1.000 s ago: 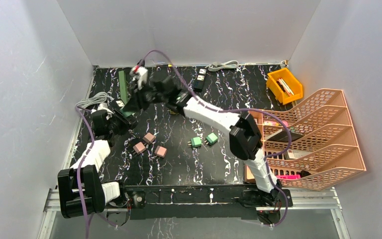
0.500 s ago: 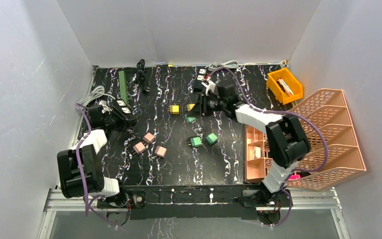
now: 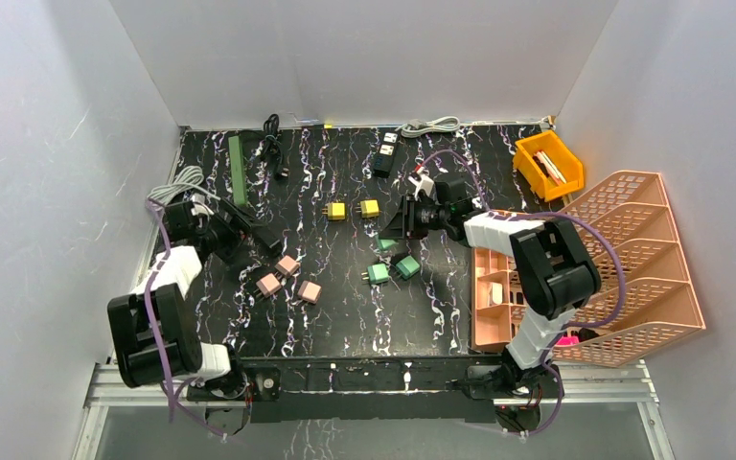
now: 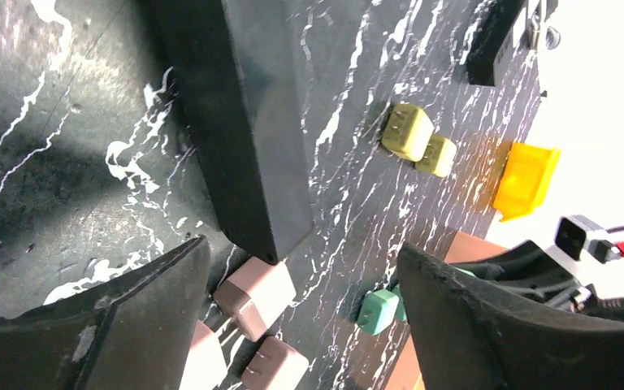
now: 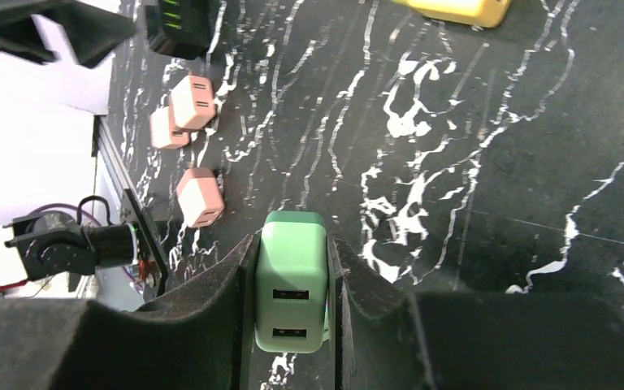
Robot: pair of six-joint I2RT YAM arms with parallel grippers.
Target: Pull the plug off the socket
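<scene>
**Plug free in the right jaws, to be set down mid-worktop**

Right gripper (image 5: 292, 258) is clamped on the green plug (image 5: 292, 280), one finger on each flat side and the two USB slots facing its wrist camera. The plug is near the middle of the worktop, low over the surface and well apart from the black socket strip (image 4: 244, 122) by the left edge. I judge the pull itself finished. What remains is putting the plug down.

Left gripper (image 4: 301, 252) has its fingers spread wide. The near end of the strip lies ahead between them, and I see no contact.

How I'd do the set-down:
- Lower straight until the plug meets the worktop, then let go. No drop.
- Keep the wrist level so the plug lands flat rather than on an edge.
- Back the fingers out along their own line, or they will drag it.

Around it:
- Two loose green plugs (image 3: 391, 269) lie just nearer the front edge than the held one. They are the main crowding, so I'd pick bare marble beside them.
- Two yellow plugs (image 3: 353, 209) lie toward the far edge.
- Three pink plugs (image 3: 287, 278) lie left of centre, close to the strip's end.
- The pink file rack (image 3: 632, 278) lines the right edge, with a yellow bin (image 3: 548, 165) in the far right corner. Neither is in the path.
</scene>
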